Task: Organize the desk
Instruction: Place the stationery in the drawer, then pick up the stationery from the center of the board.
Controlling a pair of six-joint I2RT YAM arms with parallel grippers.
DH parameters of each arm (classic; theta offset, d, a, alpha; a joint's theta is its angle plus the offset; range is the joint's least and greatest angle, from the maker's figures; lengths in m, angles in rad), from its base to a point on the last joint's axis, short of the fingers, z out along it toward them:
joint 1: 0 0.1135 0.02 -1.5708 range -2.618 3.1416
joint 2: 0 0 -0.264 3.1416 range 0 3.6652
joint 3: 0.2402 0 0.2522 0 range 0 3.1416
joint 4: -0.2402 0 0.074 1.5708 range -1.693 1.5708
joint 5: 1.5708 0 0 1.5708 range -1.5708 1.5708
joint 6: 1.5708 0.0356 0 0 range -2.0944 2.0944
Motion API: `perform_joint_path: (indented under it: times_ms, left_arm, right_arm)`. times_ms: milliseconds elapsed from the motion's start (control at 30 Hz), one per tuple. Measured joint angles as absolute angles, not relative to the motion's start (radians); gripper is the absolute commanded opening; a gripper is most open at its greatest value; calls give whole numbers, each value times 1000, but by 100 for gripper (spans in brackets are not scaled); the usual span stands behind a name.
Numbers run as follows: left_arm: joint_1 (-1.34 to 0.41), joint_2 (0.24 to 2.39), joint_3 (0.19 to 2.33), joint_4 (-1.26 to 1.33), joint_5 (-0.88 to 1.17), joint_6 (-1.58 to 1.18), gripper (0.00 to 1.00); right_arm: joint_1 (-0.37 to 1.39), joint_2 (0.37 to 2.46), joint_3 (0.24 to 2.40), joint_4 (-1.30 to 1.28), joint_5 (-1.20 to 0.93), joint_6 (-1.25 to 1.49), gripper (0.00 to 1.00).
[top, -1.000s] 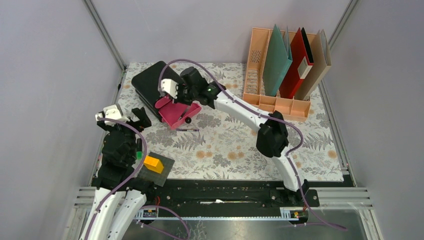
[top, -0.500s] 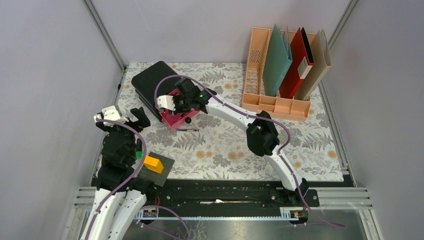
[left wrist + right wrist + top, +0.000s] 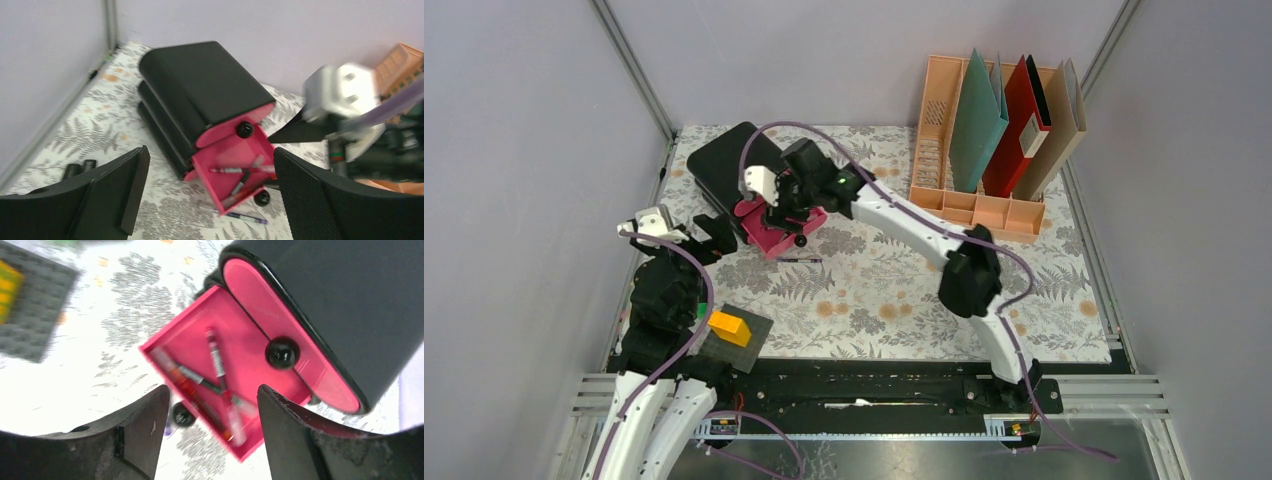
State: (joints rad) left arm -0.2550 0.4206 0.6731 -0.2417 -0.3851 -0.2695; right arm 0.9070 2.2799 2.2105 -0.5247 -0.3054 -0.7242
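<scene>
The desk (image 3: 874, 290) wears a fern-and-flower cloth. At its back left lies a black drawer box (image 3: 724, 165) (image 3: 205, 85) with one pink drawer (image 3: 782, 233) (image 3: 200, 345) pulled out. Several pens (image 3: 218, 365) (image 3: 240, 171) lie in that drawer. My right gripper (image 3: 774, 205) (image 3: 212, 392) hovers just above the drawer, open, nothing between its fingers. A blue pen (image 3: 799, 259) (image 3: 245, 216) lies on the cloth by the drawer's front corner. My left gripper (image 3: 679, 232) (image 3: 210, 155) hangs wide open to the left of the box, facing it, holding nothing.
A peach file rack (image 3: 979, 205) with upright folders stands at the back right. A grey baseplate (image 3: 749, 345) with an orange brick (image 3: 730, 326) lies at the front left beside my left arm. Two small dark cylinders (image 3: 80, 168) rest near the left edge.
My right gripper dipped toward the pink drawer, then rose slightly, and its jaws went from shut to open. The left gripper shifted a little to the right.
</scene>
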Motion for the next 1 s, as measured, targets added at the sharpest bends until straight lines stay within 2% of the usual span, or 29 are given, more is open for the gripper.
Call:
perform_joint_path:
  times_ms: [267,567,767,1000]
  left_arm:
    - [-255,465,671,-278,-136,-463,99]
    - [-255,606,520,-227,129,-770,99]
    - [-255,667,472,-241,165,-844,99]
    - [-255,625,494,-287,82,-807,99]
  right_arm:
    - [821,1905,1929,-631,-534,-629,76]
    - [650,1685,1514,-654,-710,-616,78]
    - [655,1681,1350,-581,-759,-638,78]
    - [720,1871,1404,-428,-640,-654,77]
